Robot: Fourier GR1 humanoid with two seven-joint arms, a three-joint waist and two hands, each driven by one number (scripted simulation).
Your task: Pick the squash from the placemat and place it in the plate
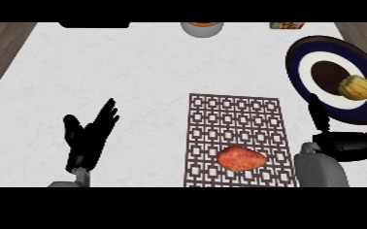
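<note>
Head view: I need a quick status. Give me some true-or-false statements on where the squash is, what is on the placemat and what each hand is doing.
1. The squash lies on the plate. True.
2. The placemat has nothing on it. False: a red-orange item lies near its near edge.
3. The left hand is open, over the counter left of the placemat. True.
4. The right hand is curled round the squash. False: it is by the plate's near rim, apart from the squash.

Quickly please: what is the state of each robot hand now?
Left robot hand: open, holding nothing.
Right robot hand: open, holding nothing; the squash lies in the plate.
</note>
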